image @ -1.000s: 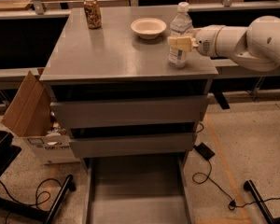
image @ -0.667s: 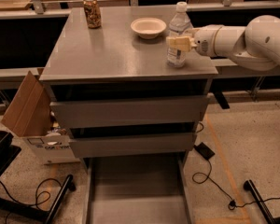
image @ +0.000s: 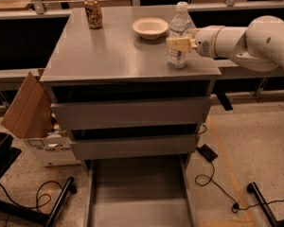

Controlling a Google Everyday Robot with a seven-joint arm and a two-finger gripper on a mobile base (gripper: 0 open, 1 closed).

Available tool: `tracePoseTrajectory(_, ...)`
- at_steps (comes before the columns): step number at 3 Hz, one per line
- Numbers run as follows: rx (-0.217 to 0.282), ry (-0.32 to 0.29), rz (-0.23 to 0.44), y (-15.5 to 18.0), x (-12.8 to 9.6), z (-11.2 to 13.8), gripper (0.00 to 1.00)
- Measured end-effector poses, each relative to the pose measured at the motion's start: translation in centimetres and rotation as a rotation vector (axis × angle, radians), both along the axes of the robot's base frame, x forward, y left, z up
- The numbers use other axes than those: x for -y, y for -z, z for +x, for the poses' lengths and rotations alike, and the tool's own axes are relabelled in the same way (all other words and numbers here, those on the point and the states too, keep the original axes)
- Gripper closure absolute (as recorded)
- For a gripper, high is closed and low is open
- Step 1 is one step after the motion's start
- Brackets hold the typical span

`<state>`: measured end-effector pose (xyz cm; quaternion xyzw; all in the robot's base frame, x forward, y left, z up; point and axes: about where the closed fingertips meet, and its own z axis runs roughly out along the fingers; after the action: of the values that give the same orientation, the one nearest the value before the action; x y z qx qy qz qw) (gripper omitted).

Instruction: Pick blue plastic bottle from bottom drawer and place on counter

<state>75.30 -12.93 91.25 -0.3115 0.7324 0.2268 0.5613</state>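
Note:
The blue plastic bottle (image: 179, 25), clear with a white cap, is upright at the front right of the counter (image: 118, 51), its base at the surface. My gripper (image: 178, 44) reaches in from the right and is opening around the bottle's lower half. The white arm (image: 246, 39) extends off the right edge. The bottom drawer (image: 137, 193) is pulled out below, and its grey floor holds nothing.
A brown patterned can (image: 93, 12) stands at the counter's back left. A white bowl (image: 150, 27) sits just left of the bottle. Two shut drawers (image: 130, 112) are under the counter. A cardboard box (image: 31, 115) and cables (image: 213, 174) lie on the floor.
The gripper and bottle have shifted very slightly left on the counter. Nothing else has moved.

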Motion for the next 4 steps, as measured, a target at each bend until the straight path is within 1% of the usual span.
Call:
tracePoseTrajectory(1,-0.001,-0.004,0.001,0.1,-0.3,0.0,0.12)
tracePoseTrajectory(2,-0.002,-0.008,0.001,0.1,-0.6,0.1,0.00)
tracePoseTrajectory(3,-0.002,-0.008,0.001,0.1,-0.6,0.1,0.00)
tracePoseTrajectory(4,0.024,-0.010,-0.013,-2.7,2.0,-0.6,0.00)
